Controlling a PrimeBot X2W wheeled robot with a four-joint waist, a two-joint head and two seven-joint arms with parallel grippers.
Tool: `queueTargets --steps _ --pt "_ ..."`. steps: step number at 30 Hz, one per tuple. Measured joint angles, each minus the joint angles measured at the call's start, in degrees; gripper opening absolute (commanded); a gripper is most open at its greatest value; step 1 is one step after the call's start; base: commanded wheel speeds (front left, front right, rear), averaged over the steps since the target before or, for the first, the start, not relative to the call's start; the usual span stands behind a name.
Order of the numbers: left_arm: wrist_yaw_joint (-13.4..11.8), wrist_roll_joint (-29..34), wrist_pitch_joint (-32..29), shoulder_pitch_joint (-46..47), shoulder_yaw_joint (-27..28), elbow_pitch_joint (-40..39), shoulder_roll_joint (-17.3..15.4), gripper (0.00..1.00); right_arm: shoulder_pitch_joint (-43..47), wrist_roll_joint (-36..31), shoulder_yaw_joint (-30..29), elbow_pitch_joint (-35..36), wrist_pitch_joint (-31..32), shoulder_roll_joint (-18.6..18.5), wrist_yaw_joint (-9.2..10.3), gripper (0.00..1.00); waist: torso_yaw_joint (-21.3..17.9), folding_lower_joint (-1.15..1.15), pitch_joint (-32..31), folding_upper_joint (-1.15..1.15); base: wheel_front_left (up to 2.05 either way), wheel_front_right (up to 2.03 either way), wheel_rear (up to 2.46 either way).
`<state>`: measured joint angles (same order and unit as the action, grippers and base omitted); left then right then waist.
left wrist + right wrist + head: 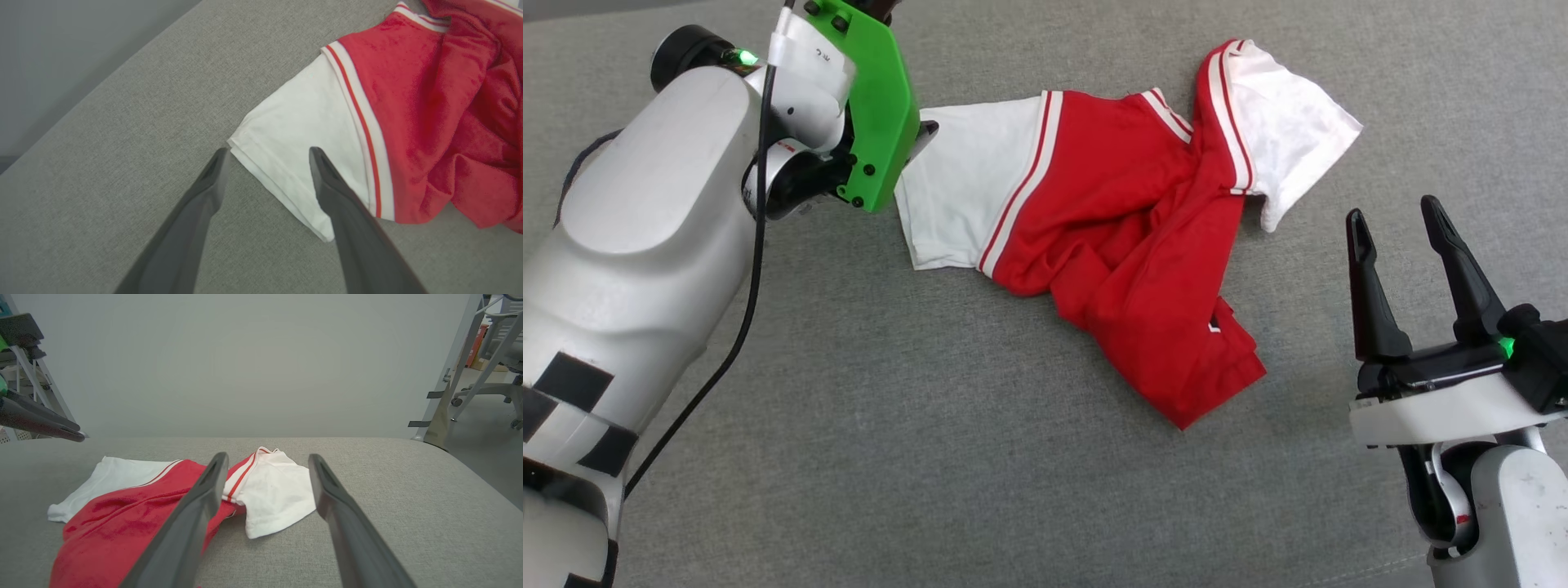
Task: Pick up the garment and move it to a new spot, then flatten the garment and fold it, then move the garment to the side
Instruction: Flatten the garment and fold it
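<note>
Nothing gripped yet: I'm lining up the first pick on the garment.

I'm seeing the garment [1127,212] lying crumpled on the grey bench [931,457], towards its far edge, neither flattened nor folded, so I'm judging every step is left to do. I'm holding the left gripper [267,153] spread over the corner of the white sleeve [302,130]. The right gripper [1392,212] is hanging spread towards the bench's right side, apart from the cloth. The green bracket [874,106] is hiding the left fingers in the head view, and I'm unable to tell whether they're touching fabric. The hem is lying buried in folds.
</note>
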<state>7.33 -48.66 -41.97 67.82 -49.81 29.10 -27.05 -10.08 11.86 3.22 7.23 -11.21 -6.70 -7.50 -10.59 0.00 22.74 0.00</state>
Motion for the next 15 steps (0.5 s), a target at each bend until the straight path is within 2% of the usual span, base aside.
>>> queueTargets --steps 6,9,14,15 --pt "0.0 1.3 -1.2 4.0 -8.8 6.5 0.1 1.00 -1.7 0.0 0.1 -1.7 -1.2 0.6 0.00 1.00 -2.4 0.00 3.7 0.00 0.00 0.00 0.00" --pt "0.0 0.3 -0.7 4.8 -11.3 9.0 0.1 1.00 -2.4 0.0 0.5 -2.5 -1.7 0.9 0.00 1.00 -3.4 0.00 5.2 0.00 0.00 0.00 0.00" --pt "0.0 -2.0 -1.9 7.9 -17.3 8.0 -1.6 1.00 -3.0 0.1 0.4 -3.5 -2.2 0.7 0.00 1.00 -4.3 0.00 6.6 0.00 0.00 0.00 0.00" --pt "0.0 -3.9 -1.2 8.3 -19.2 7.2 -2.2 0.78 -3.3 0.1 0.3 -3.6 -2.4 0.6 0.00 1.00 -4.0 0.00 6.6 0.00 0.00 0.00 0.00"
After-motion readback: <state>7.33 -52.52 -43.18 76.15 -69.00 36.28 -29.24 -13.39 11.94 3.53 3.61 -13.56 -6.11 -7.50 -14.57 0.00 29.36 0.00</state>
